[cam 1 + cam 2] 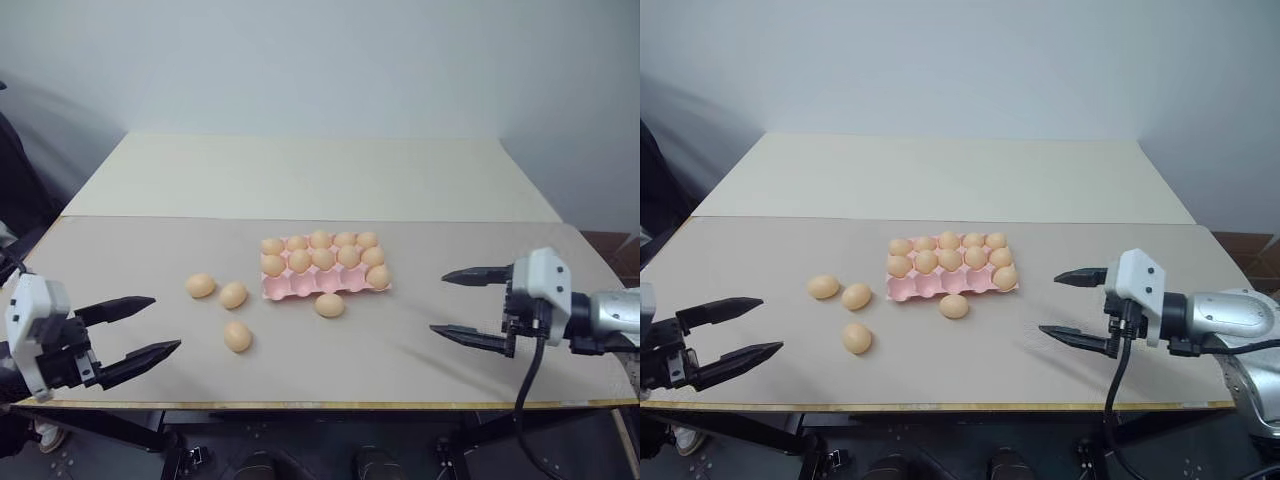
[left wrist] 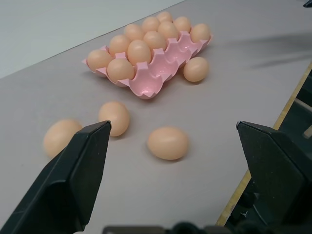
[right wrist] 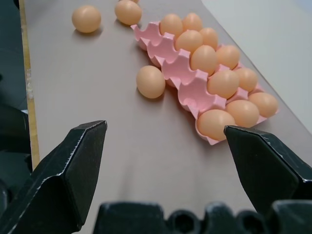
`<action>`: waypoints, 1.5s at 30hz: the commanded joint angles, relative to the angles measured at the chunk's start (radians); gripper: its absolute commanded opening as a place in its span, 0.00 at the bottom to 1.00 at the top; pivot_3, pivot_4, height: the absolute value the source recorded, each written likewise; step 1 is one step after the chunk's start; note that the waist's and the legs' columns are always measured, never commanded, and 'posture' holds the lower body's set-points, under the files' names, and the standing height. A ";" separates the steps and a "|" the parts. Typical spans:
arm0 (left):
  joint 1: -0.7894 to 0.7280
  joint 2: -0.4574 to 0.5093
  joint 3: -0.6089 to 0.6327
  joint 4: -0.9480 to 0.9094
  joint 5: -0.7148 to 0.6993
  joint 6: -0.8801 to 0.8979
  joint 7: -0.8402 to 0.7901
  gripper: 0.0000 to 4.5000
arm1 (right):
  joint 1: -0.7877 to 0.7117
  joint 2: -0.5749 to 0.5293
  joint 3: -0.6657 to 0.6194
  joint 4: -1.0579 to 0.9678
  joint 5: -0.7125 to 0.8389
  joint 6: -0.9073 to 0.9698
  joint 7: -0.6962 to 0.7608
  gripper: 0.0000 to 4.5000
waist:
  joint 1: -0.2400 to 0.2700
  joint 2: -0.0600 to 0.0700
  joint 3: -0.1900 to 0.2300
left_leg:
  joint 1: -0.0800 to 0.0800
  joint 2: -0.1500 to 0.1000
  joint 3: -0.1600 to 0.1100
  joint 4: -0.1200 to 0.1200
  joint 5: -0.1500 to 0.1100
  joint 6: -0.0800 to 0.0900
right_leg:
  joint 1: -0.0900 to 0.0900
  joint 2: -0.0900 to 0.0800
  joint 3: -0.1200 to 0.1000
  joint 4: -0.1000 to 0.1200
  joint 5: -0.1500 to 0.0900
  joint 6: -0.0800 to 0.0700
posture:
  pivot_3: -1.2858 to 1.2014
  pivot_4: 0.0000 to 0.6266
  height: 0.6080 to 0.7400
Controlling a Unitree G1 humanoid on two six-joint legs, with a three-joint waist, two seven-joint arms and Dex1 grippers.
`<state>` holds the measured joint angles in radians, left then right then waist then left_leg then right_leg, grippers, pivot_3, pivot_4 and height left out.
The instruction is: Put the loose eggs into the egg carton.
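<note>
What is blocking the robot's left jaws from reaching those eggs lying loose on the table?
Nothing visible. Bare table lies between the open left gripper and the three nearest loose eggs.

My head cams look down over the table [image 1: 420, 190]; both wrist cams sit low and close, each aimed inward at the egg carton [image 1: 325, 281] at 12 o'clock.

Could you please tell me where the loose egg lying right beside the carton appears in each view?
Left eye: egg at the carton's near edge.
Right eye, same spot.
Left wrist, beside the empty cups.
Right wrist, likewise.
Shared landmark: the carton's empty front row.
</note>
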<state>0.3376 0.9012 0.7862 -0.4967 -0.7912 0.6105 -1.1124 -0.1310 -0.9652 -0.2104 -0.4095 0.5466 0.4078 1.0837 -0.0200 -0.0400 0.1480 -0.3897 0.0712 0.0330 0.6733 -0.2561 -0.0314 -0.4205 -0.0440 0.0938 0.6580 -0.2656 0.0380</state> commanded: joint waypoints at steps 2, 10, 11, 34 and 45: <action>0.004 0.008 0.007 -0.006 0.006 -0.031 -0.026 1.00 | -0.054 0.001 0.107 -0.070 -0.084 0.072 -0.093 1.00 | -0.001 0.000 0.000 | 0.000 0.000 0.000 0.000 0.000 0.000 | 0.000 0.000 0.000 0.000 0.000 0.000 | 0.52 0.24 1.00; -0.033 0.017 -0.039 0.018 0.016 -0.046 -0.029 1.00 | -0.202 0.141 0.372 -0.112 -0.205 0.280 -0.280 1.00 | 0.001 0.000 0.000 | -0.001 0.000 0.000 0.000 0.000 0.000 | -0.001 0.000 0.000 0.000 0.000 0.000 | 0.52 0.24 1.00; -0.039 0.017 -0.046 0.021 0.018 -0.048 -0.028 1.00 | -0.226 0.168 0.405 -0.109 -0.219 0.310 -0.303 1.00 | -0.001 0.000 0.000 | -0.001 0.000 0.000 0.000 0.000 0.000 | -0.001 0.000 0.000 0.000 0.000 0.000 | 0.52 0.24 1.00; -0.080 0.033 -0.069 0.046 0.040 -0.062 -0.048 1.00 | -0.429 0.487 0.666 0.157 -0.461 0.262 -0.372 0.91 | -0.001 0.000 0.000 | -0.002 0.000 0.000 0.000 0.000 0.000 | -0.003 0.000 0.000 0.001 0.000 -0.001 | 0.52 0.24 1.00; -0.070 0.030 -0.062 0.033 0.035 -0.060 -0.037 1.00 | -0.402 0.471 0.606 0.089 -0.431 0.262 -0.321 0.33 | -0.002 0.000 0.000 | -0.002 0.000 0.000 0.000 0.000 0.000 | -0.003 0.000 0.000 0.002 0.000 -0.001 | 0.52 0.24 1.00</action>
<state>0.2703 0.9284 0.6871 -0.4384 -0.7484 0.5667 -1.1498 -0.5266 -0.4848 0.4477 -0.2581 0.0945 0.6813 0.7498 -0.0215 -0.0397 0.1481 -0.3912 0.0713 0.0329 0.6729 -0.2560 -0.0314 -0.4230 -0.0437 0.0933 0.6597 -0.2654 0.0375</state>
